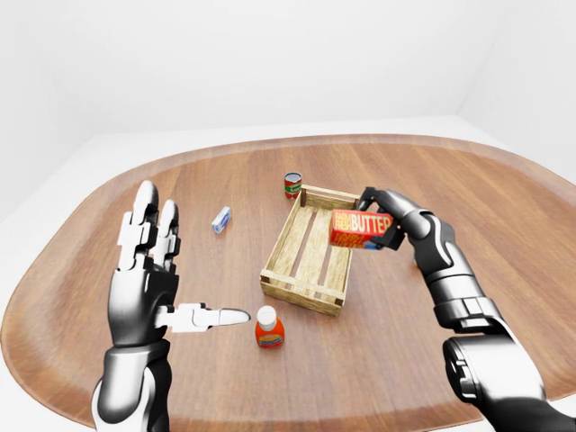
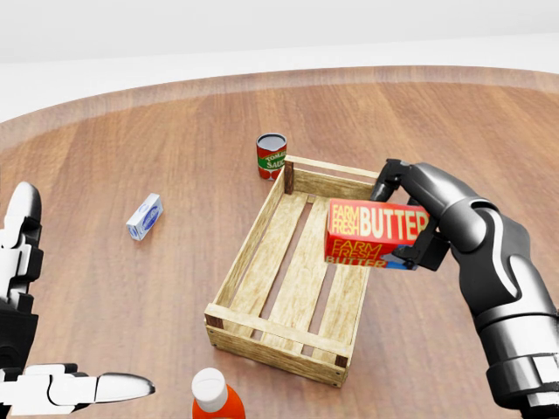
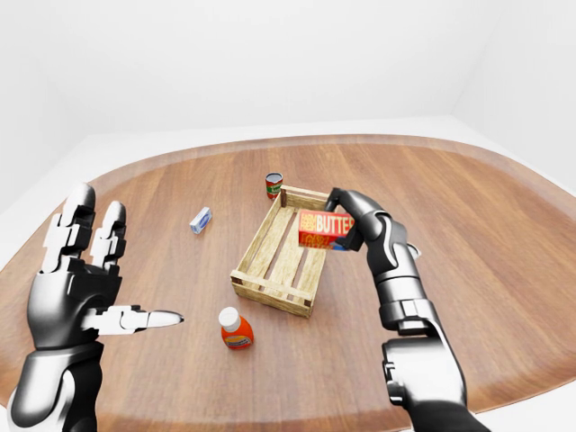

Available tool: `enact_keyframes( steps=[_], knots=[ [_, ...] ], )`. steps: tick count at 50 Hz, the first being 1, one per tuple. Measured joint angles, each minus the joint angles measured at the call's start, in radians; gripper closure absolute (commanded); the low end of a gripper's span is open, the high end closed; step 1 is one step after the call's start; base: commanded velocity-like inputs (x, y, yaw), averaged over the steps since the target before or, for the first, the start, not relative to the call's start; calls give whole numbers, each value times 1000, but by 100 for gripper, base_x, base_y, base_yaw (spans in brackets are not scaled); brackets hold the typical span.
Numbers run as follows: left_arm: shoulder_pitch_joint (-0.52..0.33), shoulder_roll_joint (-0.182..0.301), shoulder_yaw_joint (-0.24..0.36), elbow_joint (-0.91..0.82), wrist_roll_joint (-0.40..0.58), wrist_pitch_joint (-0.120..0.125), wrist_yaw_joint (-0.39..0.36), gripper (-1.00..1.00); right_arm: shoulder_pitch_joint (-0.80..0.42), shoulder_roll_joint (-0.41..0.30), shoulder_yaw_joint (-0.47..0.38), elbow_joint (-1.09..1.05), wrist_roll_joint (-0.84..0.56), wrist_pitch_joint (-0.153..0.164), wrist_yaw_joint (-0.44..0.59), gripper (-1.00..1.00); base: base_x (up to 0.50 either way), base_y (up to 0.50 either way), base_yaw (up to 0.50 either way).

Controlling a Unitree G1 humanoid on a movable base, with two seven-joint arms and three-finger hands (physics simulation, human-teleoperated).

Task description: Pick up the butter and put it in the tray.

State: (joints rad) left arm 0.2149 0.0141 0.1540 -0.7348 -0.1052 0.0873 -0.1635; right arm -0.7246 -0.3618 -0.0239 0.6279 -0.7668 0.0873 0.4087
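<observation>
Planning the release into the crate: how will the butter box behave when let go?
The butter box looks rigid and flat-sided, so it probably won't roll. Held by the right hand over the wooden tray, it may land tilted against the wall.

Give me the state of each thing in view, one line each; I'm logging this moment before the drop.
butter box: held in the air over the tray's right side, label toward the camera
right robot hand: shut on the butter box
left robot hand: open, empty
tray: upright on the table, empty
tomato sauce can: upright
orange bottle: upright, capped
small blue-and-white carton: lying flat
</observation>
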Motion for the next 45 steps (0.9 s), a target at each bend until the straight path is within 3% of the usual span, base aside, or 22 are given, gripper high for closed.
enact_keyframes(
  steps=[23,45],
  knots=[
    [-10,4,8,9,-6,0,2,-100,-143,97,40,339,172,0,-233,100,0,0,0],
    [-10,4,11,0,-8,0,0,-100,-175,188,70,458,161,0,-312,100,0,0,0]
  ],
)
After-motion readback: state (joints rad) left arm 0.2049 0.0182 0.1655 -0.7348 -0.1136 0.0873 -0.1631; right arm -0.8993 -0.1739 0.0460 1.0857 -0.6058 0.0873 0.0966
